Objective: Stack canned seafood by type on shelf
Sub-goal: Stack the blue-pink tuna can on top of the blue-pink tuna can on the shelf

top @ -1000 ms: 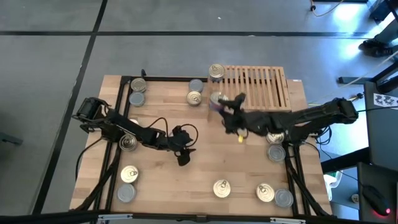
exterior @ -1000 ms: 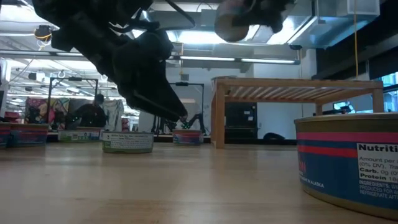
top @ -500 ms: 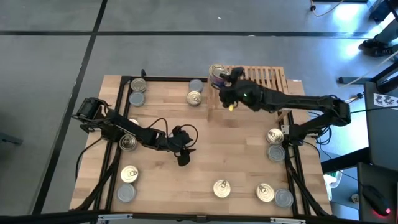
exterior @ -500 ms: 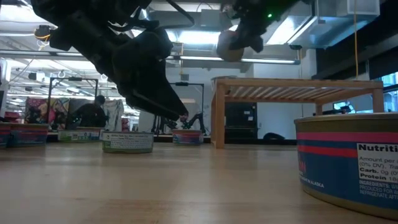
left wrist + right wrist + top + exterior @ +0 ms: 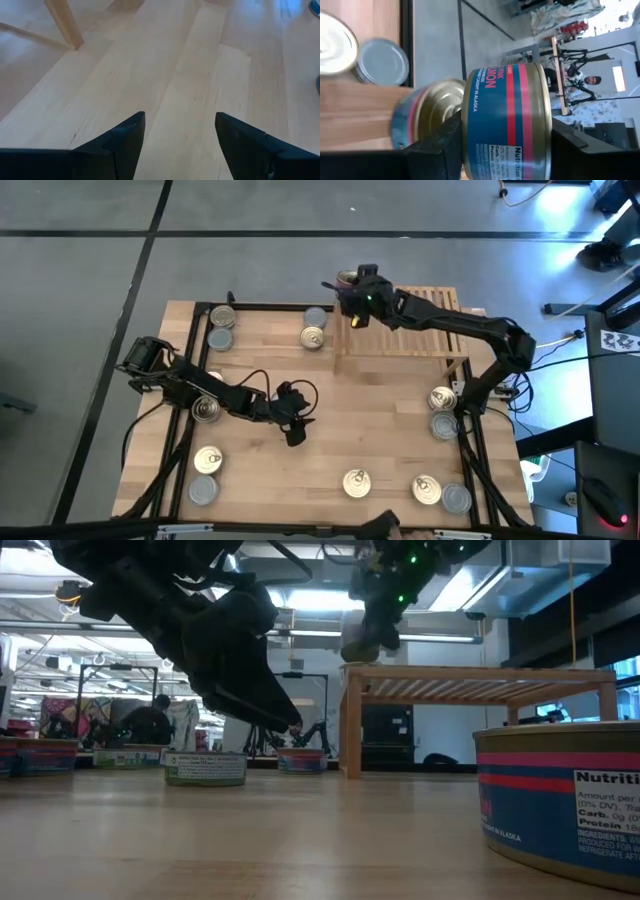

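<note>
Near edge of the bench [image 5: 300,480]: loose tins [image 5: 357,482] sitting spread out, unsorted. Left gripper [image 5: 293,430] idling mid-bench, jaws apart, holding nothing. Right gripper [image 5: 352,298] carrying a blue-and-red salmon tin [image 5: 507,117], jaws clamped on its sides. Over the last second this tin is travelling from mid-bench up to the far left corner of the shelf [image 5: 420,320], now hovering just above the tin already there [image 5: 422,120]. Judging: a same-type stack is being started; release comes next. Rest of the shelf slats showing bare. More tins [image 5: 313,337] lying left of the shelf.
</note>
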`<state>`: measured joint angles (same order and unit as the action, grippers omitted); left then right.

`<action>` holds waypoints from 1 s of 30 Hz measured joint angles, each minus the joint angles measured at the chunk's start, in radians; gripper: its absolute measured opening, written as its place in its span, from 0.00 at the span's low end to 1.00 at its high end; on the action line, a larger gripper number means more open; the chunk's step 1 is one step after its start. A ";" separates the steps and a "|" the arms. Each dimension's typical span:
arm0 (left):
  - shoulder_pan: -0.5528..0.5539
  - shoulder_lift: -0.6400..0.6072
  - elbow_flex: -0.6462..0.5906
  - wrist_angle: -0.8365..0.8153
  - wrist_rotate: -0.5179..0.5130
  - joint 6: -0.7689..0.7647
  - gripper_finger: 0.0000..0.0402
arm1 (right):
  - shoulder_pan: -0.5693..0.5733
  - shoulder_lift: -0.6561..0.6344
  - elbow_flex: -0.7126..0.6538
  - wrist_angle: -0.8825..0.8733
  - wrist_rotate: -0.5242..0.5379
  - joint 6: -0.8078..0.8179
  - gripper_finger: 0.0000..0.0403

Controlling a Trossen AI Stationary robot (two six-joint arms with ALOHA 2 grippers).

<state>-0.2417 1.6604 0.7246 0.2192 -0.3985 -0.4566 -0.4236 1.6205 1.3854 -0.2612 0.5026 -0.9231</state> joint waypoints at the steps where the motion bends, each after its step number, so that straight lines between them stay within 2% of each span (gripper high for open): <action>1: 0.000 0.000 0.000 0.000 0.000 0.001 0.60 | -0.009 0.005 0.001 0.000 -0.001 -0.002 0.48; 12: 0.000 0.000 0.000 0.000 -0.018 0.002 0.60 | -0.044 0.019 0.004 -0.012 -0.071 -0.001 0.49; 18: 0.000 -0.001 0.000 -0.002 -0.028 0.003 0.60 | -0.041 0.036 0.004 -0.023 -0.077 0.001 0.67; 21: 0.000 -0.001 0.000 -0.002 -0.029 0.011 0.60 | -0.041 0.039 0.004 -0.028 -0.077 0.007 0.71; 27: 0.000 -0.001 0.000 -0.004 -0.029 0.020 0.60 | -0.041 0.038 0.005 -0.033 -0.076 0.007 0.64; 30: 0.000 -0.001 0.000 -0.004 -0.029 0.021 0.60 | -0.035 0.038 0.005 -0.047 -0.043 0.000 0.59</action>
<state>-0.2417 1.6596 0.7250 0.2153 -0.4274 -0.4355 -0.4589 1.6585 1.3899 -0.3079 0.4592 -0.9236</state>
